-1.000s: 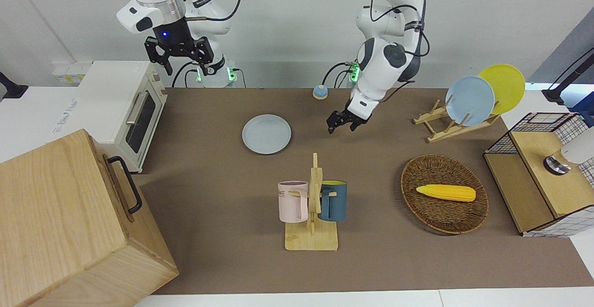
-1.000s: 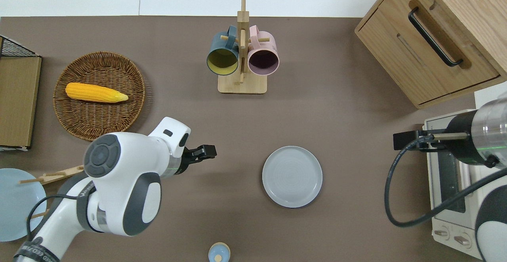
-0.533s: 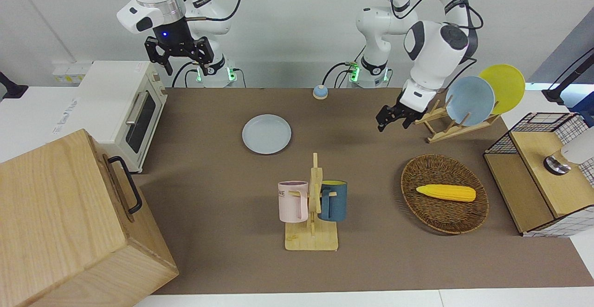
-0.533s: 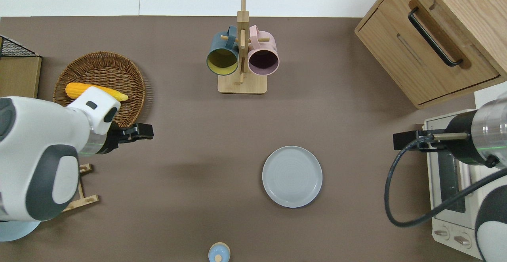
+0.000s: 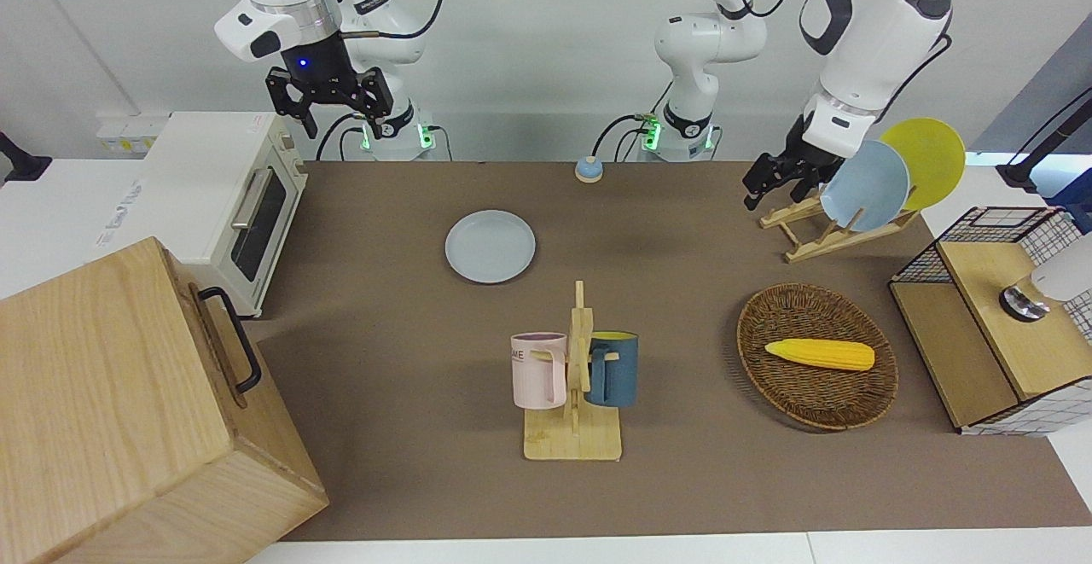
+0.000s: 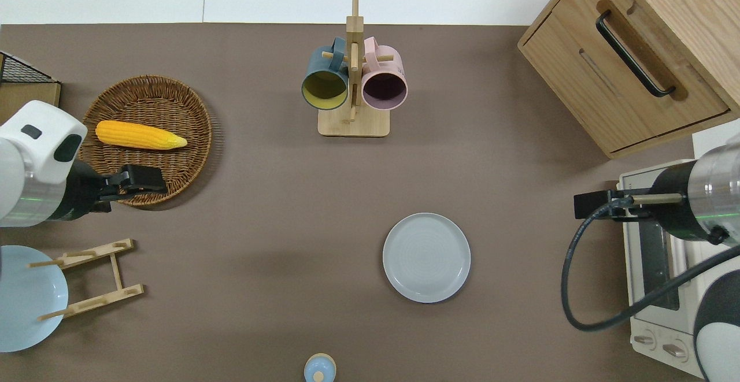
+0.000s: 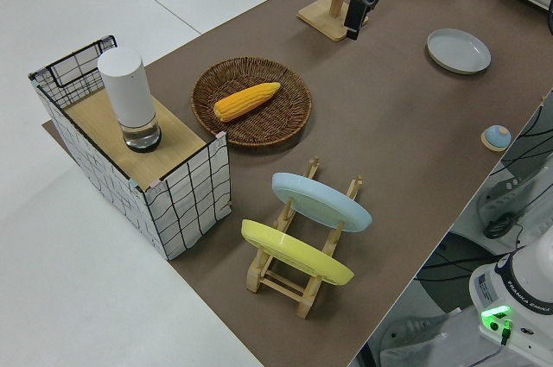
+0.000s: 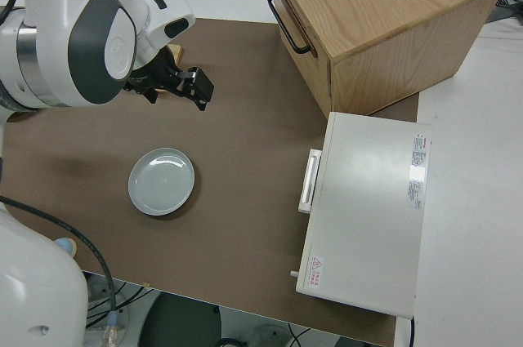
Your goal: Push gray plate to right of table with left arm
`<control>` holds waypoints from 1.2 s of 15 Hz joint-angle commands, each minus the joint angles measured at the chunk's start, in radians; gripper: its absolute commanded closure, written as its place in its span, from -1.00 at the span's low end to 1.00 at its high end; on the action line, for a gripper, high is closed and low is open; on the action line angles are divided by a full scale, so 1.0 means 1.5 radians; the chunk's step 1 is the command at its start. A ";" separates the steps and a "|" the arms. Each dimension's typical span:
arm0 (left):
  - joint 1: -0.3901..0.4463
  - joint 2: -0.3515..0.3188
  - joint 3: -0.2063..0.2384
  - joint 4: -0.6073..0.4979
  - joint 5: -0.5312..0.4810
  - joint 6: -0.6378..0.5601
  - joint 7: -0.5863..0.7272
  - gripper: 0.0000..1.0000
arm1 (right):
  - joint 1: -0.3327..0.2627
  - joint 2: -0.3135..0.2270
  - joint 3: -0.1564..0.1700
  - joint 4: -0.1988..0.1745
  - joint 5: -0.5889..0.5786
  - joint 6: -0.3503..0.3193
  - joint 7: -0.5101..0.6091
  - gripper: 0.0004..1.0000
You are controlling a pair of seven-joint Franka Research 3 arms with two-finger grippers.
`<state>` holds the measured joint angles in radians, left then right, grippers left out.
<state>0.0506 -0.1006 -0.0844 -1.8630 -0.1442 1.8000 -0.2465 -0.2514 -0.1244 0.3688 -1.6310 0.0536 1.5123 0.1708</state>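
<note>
The gray plate (image 5: 490, 246) lies flat on the brown table (image 5: 384, 334), between the toaster oven and the mug stand's line and nearer to the robots than the stand. It also shows in the overhead view (image 6: 426, 257) and the left side view (image 7: 459, 50). My left gripper (image 5: 759, 182) is up in the air, well away from the plate. In the overhead view it (image 6: 151, 177) is over the rim of the wicker basket (image 6: 144, 139). It holds nothing. My right arm is parked, its gripper (image 5: 341, 116) open and empty.
A mug stand (image 6: 352, 81) holds a blue and a pink mug. Corn (image 6: 140, 134) lies in the basket. A plate rack (image 5: 840, 223) holds a sky-blue and a yellow plate. A toaster oven (image 5: 230, 197), a wooden cabinet (image 5: 128, 410), a wire crate (image 5: 998, 316) and a small blue knob (image 5: 589, 170) stand around.
My left arm has swung from beside the gray plate back toward its own end of the table and risen. The plate has not moved. The right arm is still.
</note>
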 commanded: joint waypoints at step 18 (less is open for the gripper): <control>0.026 0.004 -0.016 0.116 0.085 -0.085 0.005 -0.98 | -0.016 -0.018 0.010 -0.018 0.014 0.000 0.007 -0.99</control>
<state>0.0740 -0.1039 -0.0943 -1.7133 -0.0374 1.6957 -0.2458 -0.2514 -0.1244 0.3688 -1.6310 0.0536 1.5123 0.1708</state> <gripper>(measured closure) 0.004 0.004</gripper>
